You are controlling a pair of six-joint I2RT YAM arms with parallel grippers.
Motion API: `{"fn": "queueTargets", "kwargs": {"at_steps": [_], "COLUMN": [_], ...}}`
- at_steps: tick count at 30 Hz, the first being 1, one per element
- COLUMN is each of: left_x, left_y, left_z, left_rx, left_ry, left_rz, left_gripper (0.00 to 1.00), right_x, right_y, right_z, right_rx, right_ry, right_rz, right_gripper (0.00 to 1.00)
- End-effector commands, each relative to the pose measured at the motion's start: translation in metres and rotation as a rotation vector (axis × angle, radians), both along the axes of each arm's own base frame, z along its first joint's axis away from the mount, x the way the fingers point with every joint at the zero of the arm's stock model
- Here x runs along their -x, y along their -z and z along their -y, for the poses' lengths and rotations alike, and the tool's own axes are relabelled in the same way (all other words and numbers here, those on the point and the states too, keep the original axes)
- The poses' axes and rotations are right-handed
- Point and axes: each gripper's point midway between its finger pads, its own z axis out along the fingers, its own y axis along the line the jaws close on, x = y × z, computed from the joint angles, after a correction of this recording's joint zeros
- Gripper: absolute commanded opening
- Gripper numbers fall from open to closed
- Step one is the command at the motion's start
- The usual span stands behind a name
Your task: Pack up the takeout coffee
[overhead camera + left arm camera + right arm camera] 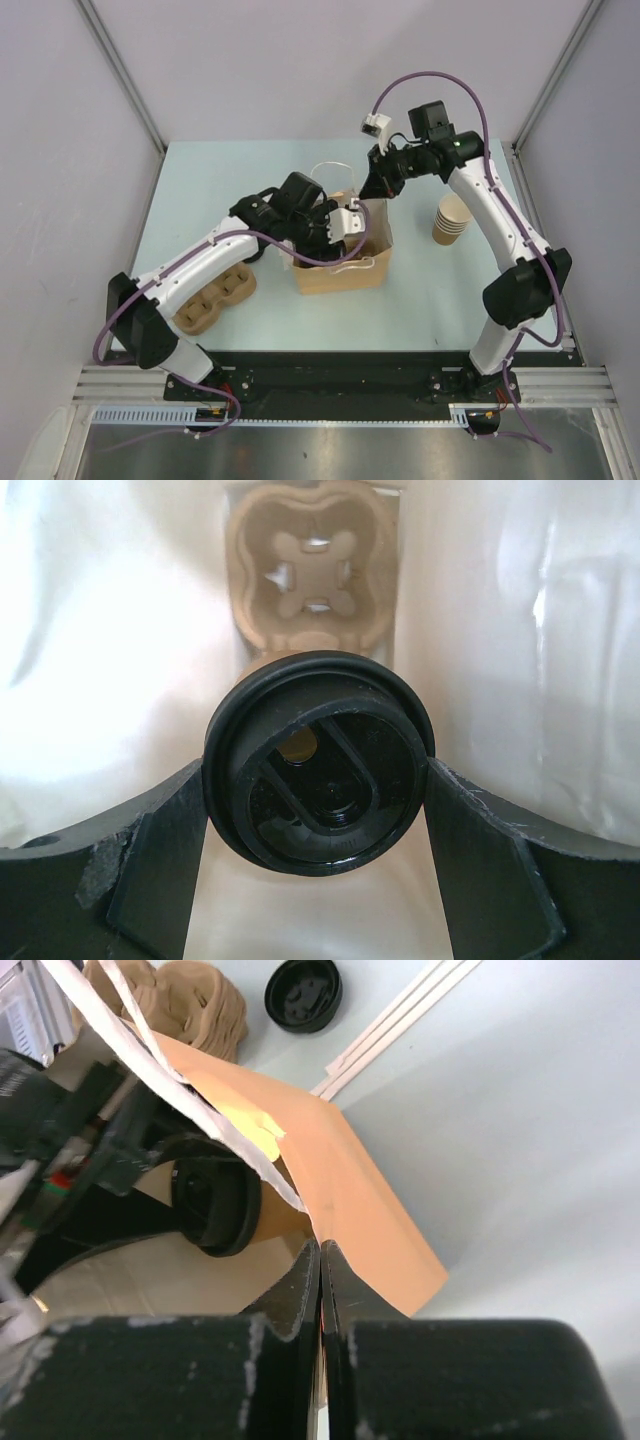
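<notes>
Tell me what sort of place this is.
Likely a robotics test cell: plain panels around the table, two arms bolted to a metal rail, paper bag and stacked cups as props.

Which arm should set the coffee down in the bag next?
Left. The left fingers grip the takeout coffee, already inside the paper bag; the right fingers are shut on its rim, holding it open.
</notes>
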Motion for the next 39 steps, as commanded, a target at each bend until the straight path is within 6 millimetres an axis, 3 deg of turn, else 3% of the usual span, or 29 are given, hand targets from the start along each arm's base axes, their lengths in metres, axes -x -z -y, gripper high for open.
{"fn": "queueTargets", "kwargs": {"at_steps": [1, 3, 4, 6, 7, 9, 10, 11, 12, 14, 24, 33, 39], "left_x": [-0.001, 0.004, 0.006, 0.009, 0.008, 0.008, 0.007, 0.005, 0.008, 0.007, 0.024, 0.037, 0.047], "left_y": [-0.010, -0.005, -0.003, 0.006, 0.009, 0.014, 0.016, 0.011, 0.019, 0.017, 0.031, 0.026, 0.025], "left_z": [0.005, 0.003, 0.003, 0.001, 0.000, -0.002, -0.003, -0.002, -0.003, -0.002, -0.002, 0.003, 0.013], "left_rx": [0.045, 0.047, 0.041, 0.037, 0.031, 0.042, 0.043, 0.063, 0.053, 0.071, 0.077, 0.077, 0.043], "left_ry": [0.008, 0.016, 0.021, 0.020, 0.014, 0.000, -0.009, -0.016, -0.012, -0.017, 0.021, 0.101, 0.157], "left_rz": [0.116, 0.146, 0.161, 0.180, 0.192, 0.214, 0.225, 0.251, 0.250, 0.280, 0.357, 0.429, 0.384], "left_gripper": [0.25, 0.25, 0.25, 0.25, 0.25, 0.25, 0.25, 0.25, 0.25, 0.25, 0.25, 0.25, 0.24], "right_x": [0.012, 0.011, 0.015, 0.020, 0.025, 0.032, 0.038, 0.040, 0.045, 0.054, 0.087, 0.094, 0.094], "right_y": [-0.053, -0.047, -0.058, -0.046, -0.057, -0.046, -0.056, -0.056, -0.052, -0.059, -0.057, -0.044, -0.052], "right_z": [0.003, 0.006, 0.007, 0.009, 0.011, 0.010, 0.012, 0.011, 0.011, 0.010, 0.001, 0.001, 0.001], "right_rx": [-0.058, -0.053, -0.070, -0.041, -0.055, -0.027, -0.044, -0.037, -0.034, -0.046, -0.053, -0.046, -0.070], "right_ry": [0.045, 0.078, 0.092, 0.119, 0.128, 0.141, 0.146, 0.157, 0.156, 0.160, 0.156, 0.199, 0.220], "right_rz": [0.190, 0.217, 0.261, 0.269, 0.317, 0.333, 0.375, 0.394, 0.395, 0.421, 0.480, 0.409, 0.414], "right_gripper": [0.00, 0.00, 0.00, 0.00, 0.00, 0.00, 0.00, 0.00, 0.00, 0.00, 0.00, 0.00, 0.00]}}
